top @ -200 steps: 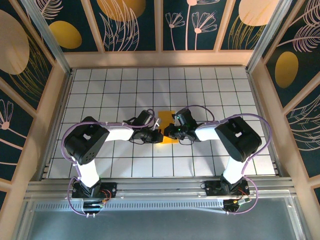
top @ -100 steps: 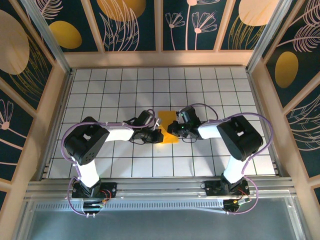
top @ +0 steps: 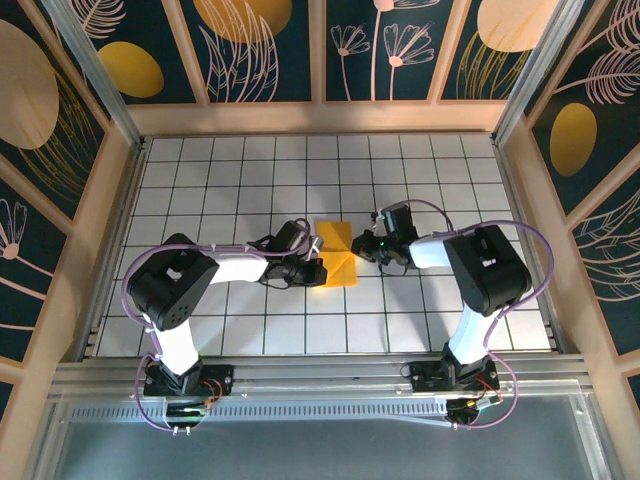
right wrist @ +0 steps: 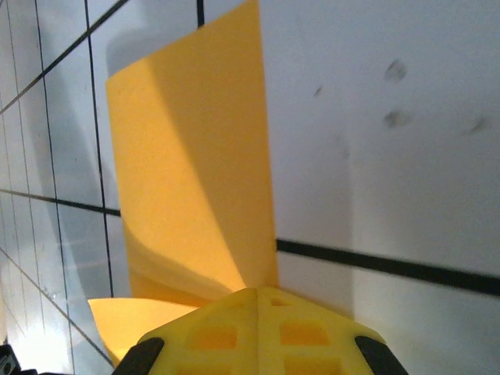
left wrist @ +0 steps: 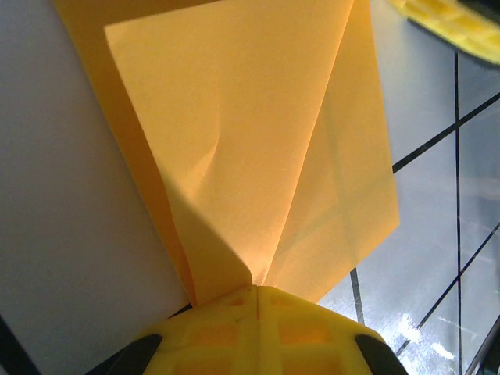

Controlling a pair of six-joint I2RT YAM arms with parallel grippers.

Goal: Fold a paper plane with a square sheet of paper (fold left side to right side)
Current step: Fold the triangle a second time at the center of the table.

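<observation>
At the near edge of the table (top: 230,180) the two arm bases are bolted side by side on a metal rail. From there both arms reach inward over the white grid tiles, elbows pushed out and wrists turned toward each other. The left gripper (top: 318,268) sits low at the near left corner of the square sheet of paper (top: 337,255). In the left wrist view its yellow fingertips (left wrist: 211,336) are clenched tight, with only a thin seam between them. Two layers of the orange-yellow sheet run together right at that seam, the upper flap slightly raised and shading the layer beneath. I cannot tell whether the paper is actually nipped between the tips or merely pressed under them. The right gripper (top: 366,247) lies just beside the sheet's right edge, a little farther out than the left one. In the right wrist view its fingertips (right wrist: 305,332) are likewise squeezed together. The sheet's near corner meets them, and the flap beyond lifts off the tile, darkening the tiles to its left; here too a real grasp cannot be made out. The sheet itself rests near the middle of the table between the two grippers, folded on itself into a shape longer than it is wide, with slanting creases across it. Beyond it the rows of white tiles run on to the far wall (top: 320,60), made of wood-framed dark blue panels painted with yellow ovals and line-drawn flowers.
</observation>
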